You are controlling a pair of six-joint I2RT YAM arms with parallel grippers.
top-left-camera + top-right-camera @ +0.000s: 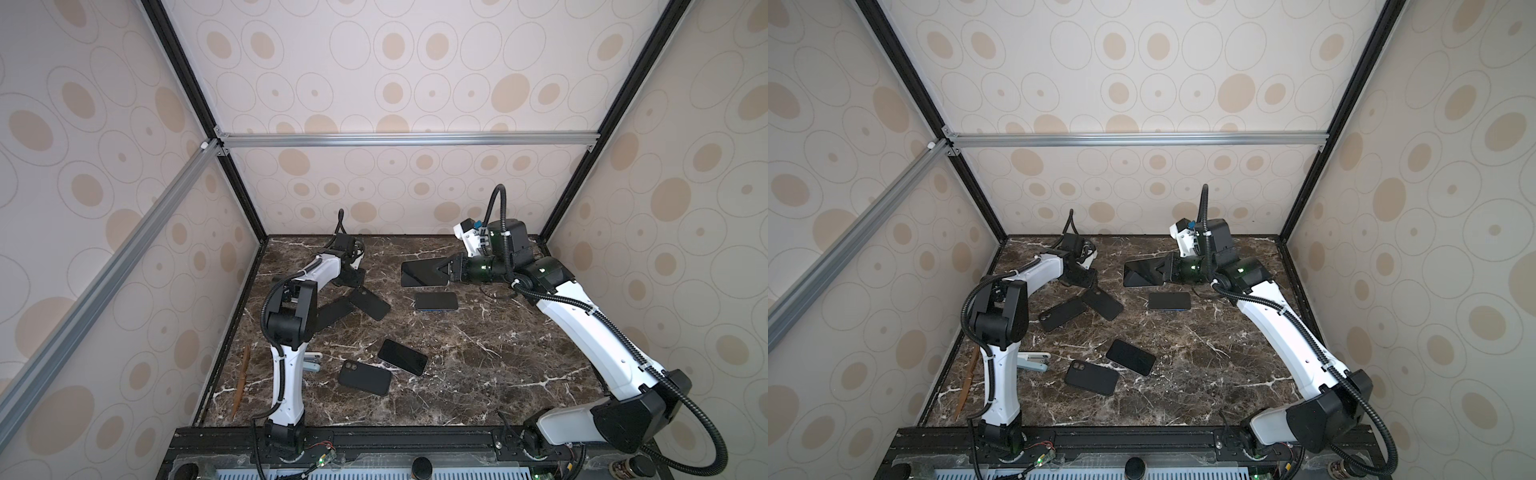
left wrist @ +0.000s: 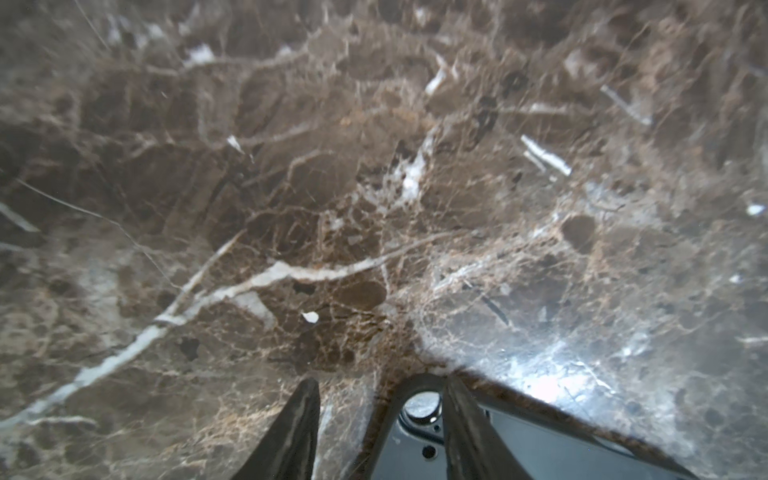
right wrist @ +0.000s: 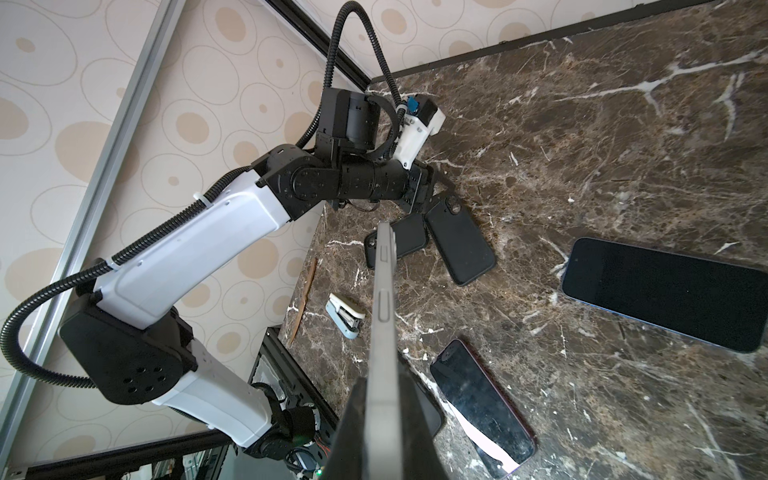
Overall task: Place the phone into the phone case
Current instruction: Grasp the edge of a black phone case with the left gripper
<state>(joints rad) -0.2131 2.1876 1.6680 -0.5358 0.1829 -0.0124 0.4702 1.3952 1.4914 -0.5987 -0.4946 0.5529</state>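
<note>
Phone aloft, case waiting

The right end effector (image 1: 430, 272) pinches the phone (image 1: 409, 278) by its flat faces at one end, holding it clear of the desk (image 1: 498, 374) near the far edge. The left end effector (image 2: 380, 382) stands spread astride the camera corner of the phone case (image 2: 540, 449), toward the far left corner. The phone looks stiff, dense and glass-slick, so a face grip near one end suits it. The light, bendy case would likely skate on polished marble unless braced.
</note>
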